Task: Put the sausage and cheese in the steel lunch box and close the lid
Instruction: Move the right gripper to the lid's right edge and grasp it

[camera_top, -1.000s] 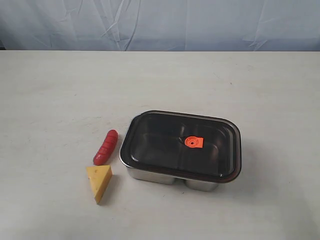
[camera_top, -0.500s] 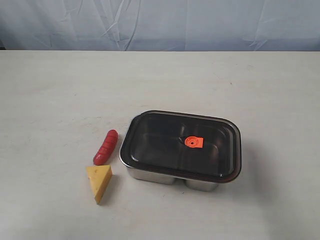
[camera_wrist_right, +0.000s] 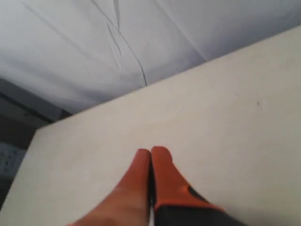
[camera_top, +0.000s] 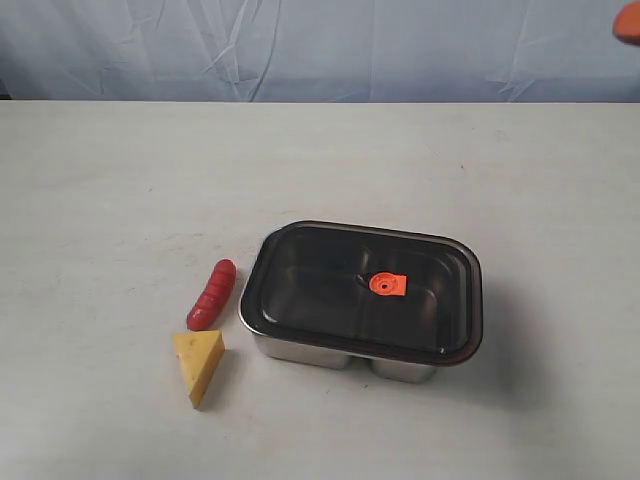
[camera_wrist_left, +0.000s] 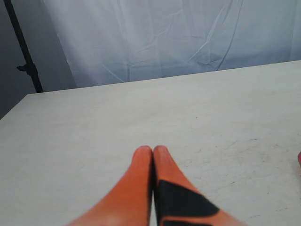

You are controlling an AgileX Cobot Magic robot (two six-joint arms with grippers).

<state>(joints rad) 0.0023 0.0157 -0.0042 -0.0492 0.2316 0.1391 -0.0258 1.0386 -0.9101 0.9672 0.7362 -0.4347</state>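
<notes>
Nearest the front edge of the tabletop (camera_top: 120, 180) lies the cheese (camera_top: 199, 365), its tip pointing forward. Just behind it lies the sausage (camera_top: 212, 294), close beside the left wall of the steel lunch box (camera_top: 310, 352). The lid (camera_top: 330, 285) sits on the box, with an orange tab (camera_top: 387, 285) at its centre. Bare tabletop spreads wide on all sides, back to the far edge below a pale blue curtain (camera_top: 300, 50). The left jaws and right jaws are each pressed together, holding nothing, above bare tabletop.
</notes>
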